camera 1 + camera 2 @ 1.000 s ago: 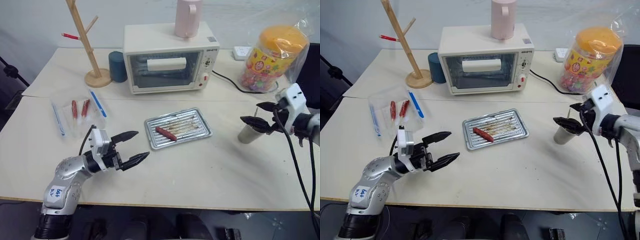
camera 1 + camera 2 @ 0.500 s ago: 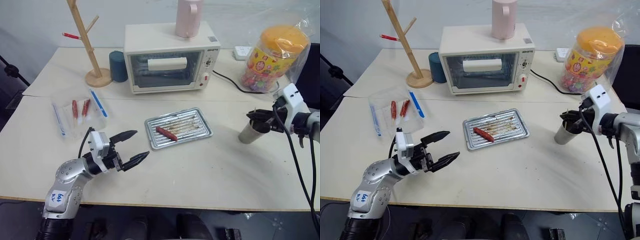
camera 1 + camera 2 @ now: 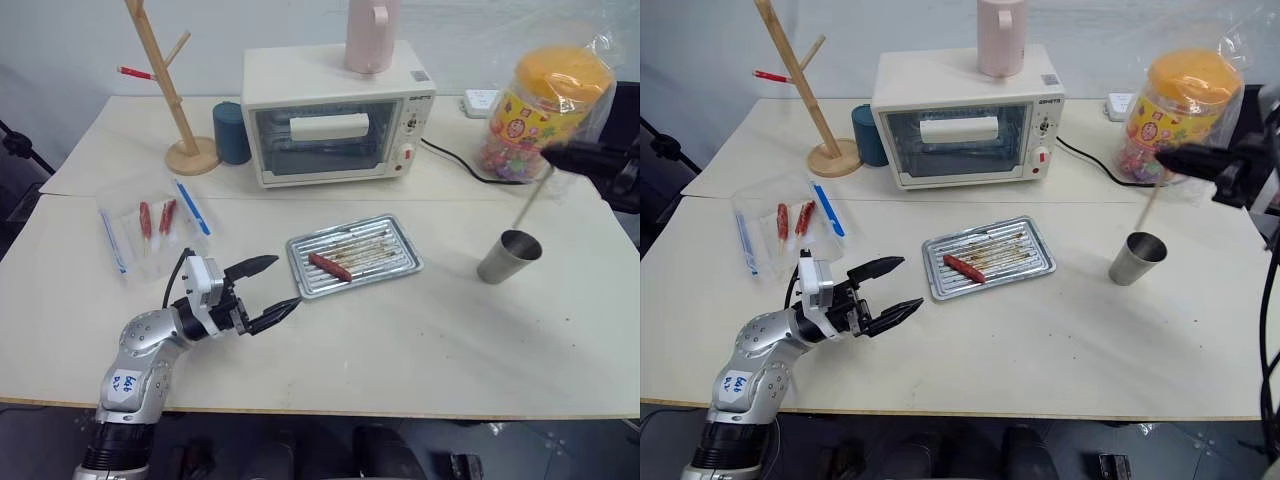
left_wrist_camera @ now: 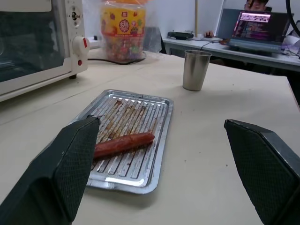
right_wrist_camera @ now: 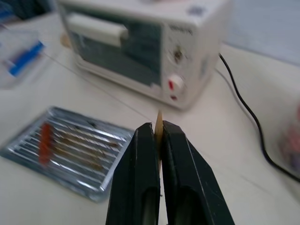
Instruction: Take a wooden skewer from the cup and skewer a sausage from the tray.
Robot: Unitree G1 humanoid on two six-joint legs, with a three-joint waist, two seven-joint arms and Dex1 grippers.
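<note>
The right gripper [image 5: 158,129] is raised above the table's [image 3: 420,330] right side with its 2 black fingers pinched together on the wooden skewer [image 3: 530,197]. In the right wrist view the pale tip of the stick pokes out between the finger ends. From the gripper the skewer slants down toward the cup [image 3: 507,257]; whether its lower end is still inside the rim I cannot tell. The cup stands upright on the table, well to the right of the tray [image 3: 400,258].

The tray lies near the middle of the table in front of the toaster oven [image 3: 335,115], streaked with brown grease. The sausage [image 3: 331,267] rests on the ridged bottom in the tray's left part, lying at a slant.

The left gripper [image 3: 266,291] hovers low over the table just beside the tray's near left corner, its 2 fingers spread wide apart and holding nothing, pointing toward the tray. In the left wrist view the sausage sits between those fingers' line of sight, with the cup farther behind.

A clear bag [image 3: 150,225] with 2 red sausages lies on the left, a wooden stand [image 3: 170,85] and a dark blue cup [image 3: 231,133] behind it, and a candy jar [image 3: 540,110] at the far right.
</note>
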